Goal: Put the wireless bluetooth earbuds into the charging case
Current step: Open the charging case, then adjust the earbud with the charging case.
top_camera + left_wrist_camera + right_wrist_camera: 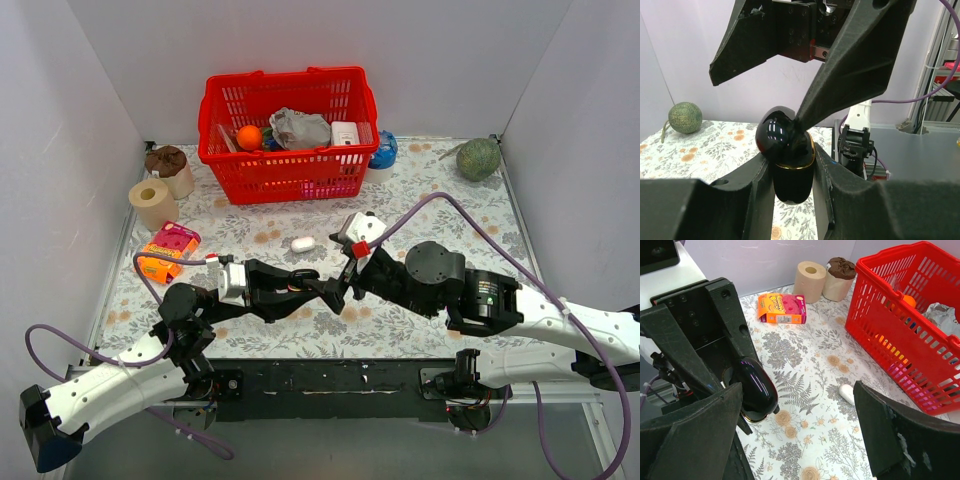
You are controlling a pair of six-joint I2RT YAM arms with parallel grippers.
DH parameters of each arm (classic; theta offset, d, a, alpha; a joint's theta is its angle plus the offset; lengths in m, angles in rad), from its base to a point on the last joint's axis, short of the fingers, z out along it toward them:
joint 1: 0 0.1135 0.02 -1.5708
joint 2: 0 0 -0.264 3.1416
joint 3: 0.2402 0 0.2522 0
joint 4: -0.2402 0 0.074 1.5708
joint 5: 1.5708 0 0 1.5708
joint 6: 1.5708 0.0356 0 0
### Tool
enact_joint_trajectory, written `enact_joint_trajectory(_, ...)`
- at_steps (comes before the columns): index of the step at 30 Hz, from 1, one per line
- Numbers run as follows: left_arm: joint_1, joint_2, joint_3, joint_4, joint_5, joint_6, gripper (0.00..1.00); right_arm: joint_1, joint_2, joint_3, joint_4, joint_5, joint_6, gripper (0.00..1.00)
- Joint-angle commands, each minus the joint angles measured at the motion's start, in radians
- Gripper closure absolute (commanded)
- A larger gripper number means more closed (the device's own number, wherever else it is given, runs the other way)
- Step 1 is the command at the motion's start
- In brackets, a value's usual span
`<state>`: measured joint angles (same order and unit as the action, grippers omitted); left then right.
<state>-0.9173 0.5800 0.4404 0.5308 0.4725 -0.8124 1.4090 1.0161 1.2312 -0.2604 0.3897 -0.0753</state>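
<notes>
My left gripper [792,166] is shut on the charging case [792,180], a glossy black pebble with a gold rim, and holds it upright above the table. The case's lid [774,134] tilts back from the rim. My right gripper [797,390] stands open beside the case [754,387]; the tip of one of its fingers [840,85] rests against the lid at the seam. From above, both grippers meet mid-table, left gripper [322,290] and right gripper [347,268]. The earbuds are hidden from every view.
A white pill-shaped case [302,243] lies just beyond the grippers. A red basket [290,175] of items stands at the back. An orange box [168,250], a paper roll [152,203] and a brown-topped cup [170,170] sit left. A green melon [478,158] sits back right.
</notes>
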Motion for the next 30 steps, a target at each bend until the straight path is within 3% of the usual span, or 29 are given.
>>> enact_joint_trajectory(1,-0.002,-0.012,0.024,0.058,0.052,-0.007,1.0,-0.005,0.006,0.047,0.009,0.109,0.003,0.02)
enact_joint_trajectory(13,-0.003,-0.028,0.006,0.046,0.037,-0.007,1.0,-0.059,-0.011,0.045,0.059,0.153,0.051,0.02)
enact_joint_trajectory(22,-0.003,-0.035,-0.002,0.02,-0.014,-0.022,1.0,-0.061,-0.102,-0.018,0.138,0.04,0.058,0.02)
enact_joint_trajectory(30,-0.003,-0.011,0.026,-0.049,-0.087,-0.051,1.0,-0.061,-0.071,0.005,0.054,-0.147,0.094,0.35)
